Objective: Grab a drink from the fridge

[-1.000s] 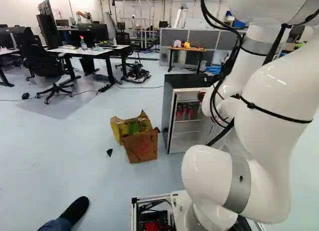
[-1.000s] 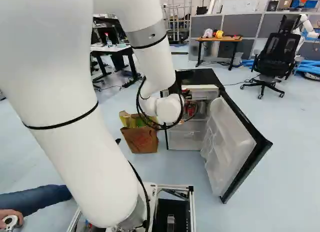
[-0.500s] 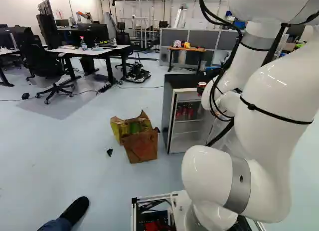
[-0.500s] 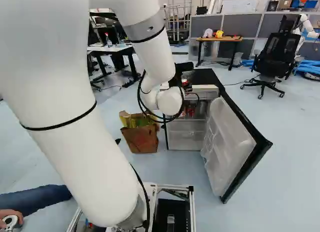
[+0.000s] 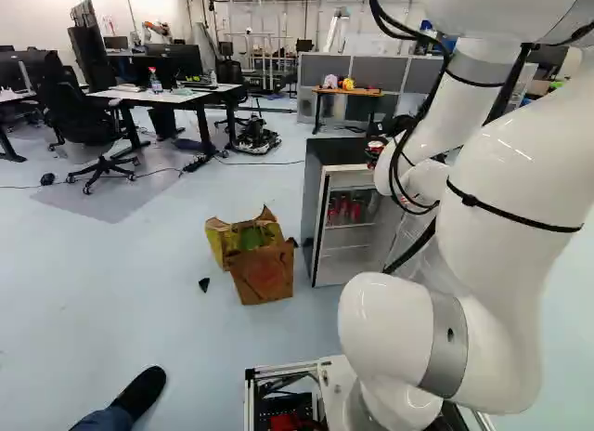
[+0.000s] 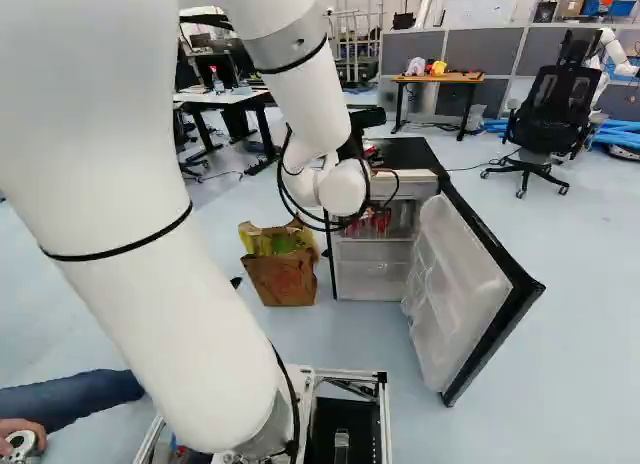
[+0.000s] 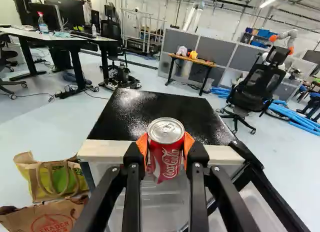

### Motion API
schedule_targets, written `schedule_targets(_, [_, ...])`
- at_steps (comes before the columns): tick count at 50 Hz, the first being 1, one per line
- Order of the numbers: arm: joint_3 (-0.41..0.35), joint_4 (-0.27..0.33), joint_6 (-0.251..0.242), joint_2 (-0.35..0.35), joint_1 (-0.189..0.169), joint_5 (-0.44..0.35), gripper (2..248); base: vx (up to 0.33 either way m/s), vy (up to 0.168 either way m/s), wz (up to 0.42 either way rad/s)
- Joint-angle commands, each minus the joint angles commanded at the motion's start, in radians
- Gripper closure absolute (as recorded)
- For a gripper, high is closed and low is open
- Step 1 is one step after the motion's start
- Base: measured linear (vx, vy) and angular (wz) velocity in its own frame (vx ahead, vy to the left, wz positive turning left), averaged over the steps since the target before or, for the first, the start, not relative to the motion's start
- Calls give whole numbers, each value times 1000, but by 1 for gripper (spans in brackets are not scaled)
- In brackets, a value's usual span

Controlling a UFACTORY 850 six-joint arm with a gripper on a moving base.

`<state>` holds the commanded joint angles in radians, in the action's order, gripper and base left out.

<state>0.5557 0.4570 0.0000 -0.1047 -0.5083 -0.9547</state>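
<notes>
The gripper's [image 5: 376, 144] fingers clamp a red can [image 7: 165, 154], seen plainly in the wrist view, black fridge top [image 7: 155, 114] beyond at twelve o'clock; the base views alone reveal more red cans [image 5: 343, 211] inside; the right one (helpfully) bares the open door [image 6: 460, 294], four o'clock from the fridge.

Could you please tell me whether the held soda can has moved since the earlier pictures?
Yes, upward: in the left base view, the soda can has risen with the gripper relative to the fridge.
</notes>
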Motion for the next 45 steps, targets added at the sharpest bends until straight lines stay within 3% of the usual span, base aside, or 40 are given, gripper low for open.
schedule_targets(45, [128, -13, 0, -111, 62, 11, 157, 0, 0, 0])
